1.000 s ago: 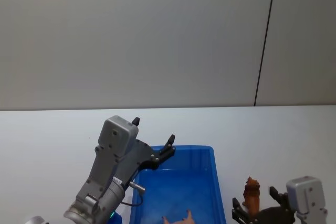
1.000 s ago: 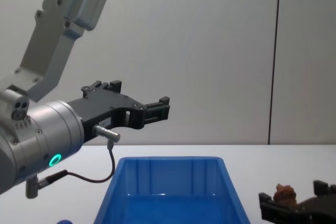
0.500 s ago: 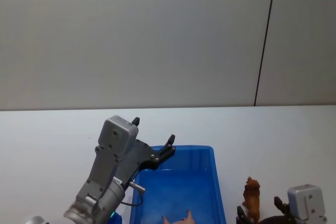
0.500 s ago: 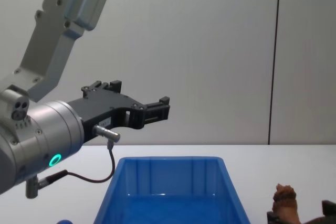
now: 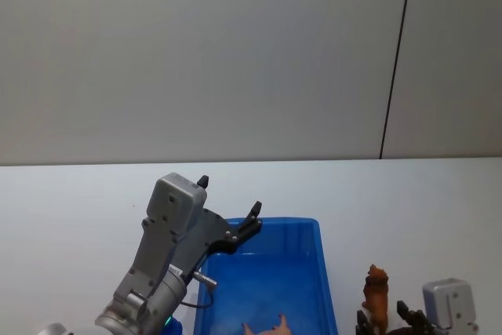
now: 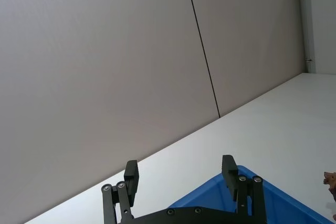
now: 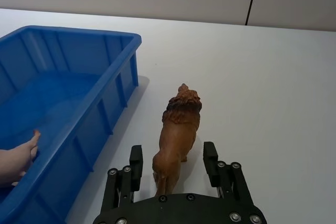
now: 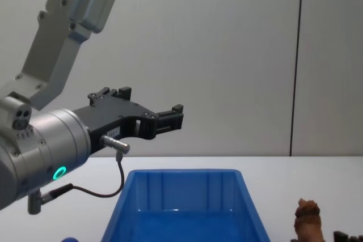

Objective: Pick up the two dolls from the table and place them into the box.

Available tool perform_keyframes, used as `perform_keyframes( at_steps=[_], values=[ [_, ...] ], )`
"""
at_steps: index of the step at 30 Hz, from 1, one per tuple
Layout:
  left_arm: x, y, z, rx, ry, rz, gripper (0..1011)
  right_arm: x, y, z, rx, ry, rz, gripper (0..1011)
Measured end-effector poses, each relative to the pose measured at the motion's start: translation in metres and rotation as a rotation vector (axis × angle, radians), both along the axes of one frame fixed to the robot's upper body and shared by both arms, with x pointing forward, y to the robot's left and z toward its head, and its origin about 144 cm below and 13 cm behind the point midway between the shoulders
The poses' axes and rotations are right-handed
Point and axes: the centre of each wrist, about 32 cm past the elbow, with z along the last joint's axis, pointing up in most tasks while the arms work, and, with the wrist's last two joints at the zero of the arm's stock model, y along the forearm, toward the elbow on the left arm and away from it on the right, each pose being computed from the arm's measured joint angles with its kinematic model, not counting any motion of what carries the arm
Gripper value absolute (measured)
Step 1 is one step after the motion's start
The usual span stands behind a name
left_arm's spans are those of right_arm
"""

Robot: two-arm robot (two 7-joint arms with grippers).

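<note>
Since 1 s ago the right gripper [image 7: 173, 155] has gone lower and back toward the robot. In the head view its grey housing now sits at the bottom edge. In the chest view just a small black bit of it is left in the lower right corner. The brown lion doll [image 7: 178, 121] is at approx. the same place as before. It stands upright on the white surface [image 5: 416, 194], just beside the right wall of the box [image 5: 315, 229] and not touching it. In the right wrist view the jaws are spread apart, one on each side of the lion's hind part, w/ a small gap on both sides, so they grip nothing.

The box is a blue bin w/ ribbed inner walls. The pink pig doll [image 5: 267, 325] lies on its floor at the end nearer the robot. Just a part of it shows, so I cannot tell its pose.

The left gripper [image 6: 179, 167] has not changed vs. the earlier frames. It hangs raised above the far left part of the box, its jaws parted wide and holding nothing.
</note>
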Motion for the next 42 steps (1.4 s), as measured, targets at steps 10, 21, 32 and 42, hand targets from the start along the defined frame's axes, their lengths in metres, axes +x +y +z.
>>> perform_keyframes(
  at_steps=[10,21,32,42],
  values=[
    [0.0,0.0,0.0,0.0,0.0,0.0,1001,0.007,0.0,-0.004,0.006,0.012,0.003,425],
    [0.0,0.0,0.0,0.0,0.0,0.0,1001,0.009,0.0,-0.002,0.002,-0.006,0.002,286],
    [0.0,0.0,0.0,0.0,0.0,0.0,1001,0.011,-0.002,0.011,0.018,-0.098,0.032,286],
    [0.0,0.0,0.0,0.0,0.0,0.0,1001,0.019,-0.001,0.026,0.092,-0.164,0.137,286]
  ],
)
